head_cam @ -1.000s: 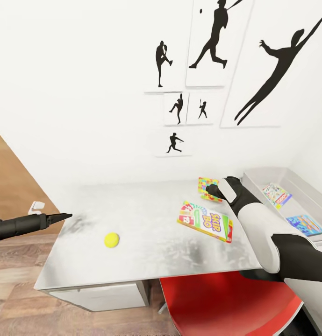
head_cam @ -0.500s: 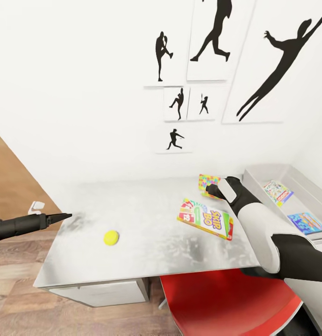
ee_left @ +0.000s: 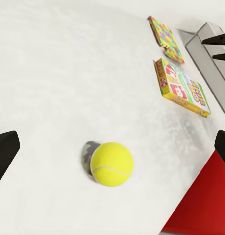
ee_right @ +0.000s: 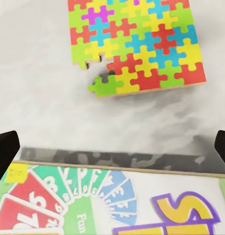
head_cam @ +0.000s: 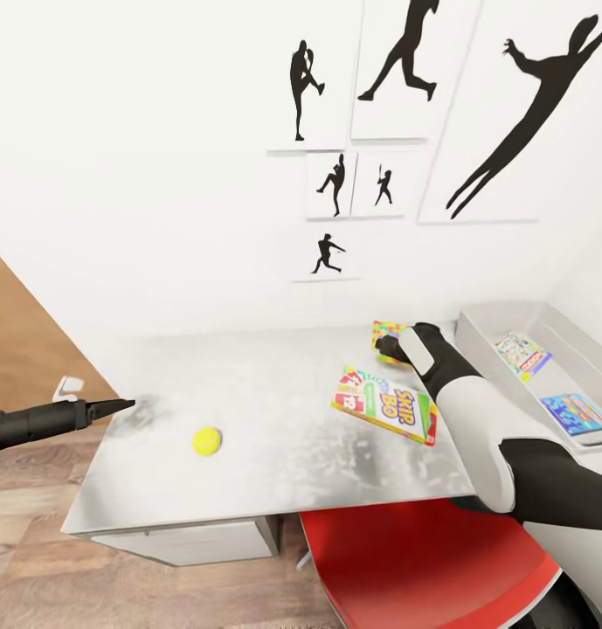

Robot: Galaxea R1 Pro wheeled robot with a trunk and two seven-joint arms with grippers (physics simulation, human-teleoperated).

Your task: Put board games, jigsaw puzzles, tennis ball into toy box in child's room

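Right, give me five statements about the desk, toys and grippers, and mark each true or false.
1. The small yellow-green tennis ball rests on the pale grey table. True.
2. The shallow light grey toy box is empty. False: two printed games lie inside.
3. The right gripper grips the Skip-Bo game box. False: it hovers open above the box and the multicolour jigsaw puzzle.
4. The left gripper holds the ball. False: it holds nothing.
5. The puzzle lies on the table. True.

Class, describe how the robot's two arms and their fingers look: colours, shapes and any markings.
The right arm has rounded glossy white shells between black segments, with a black wrist. The left arm is a slim matte black cylinder tapering to thin pointed black fingers. No cables or markings are visible.
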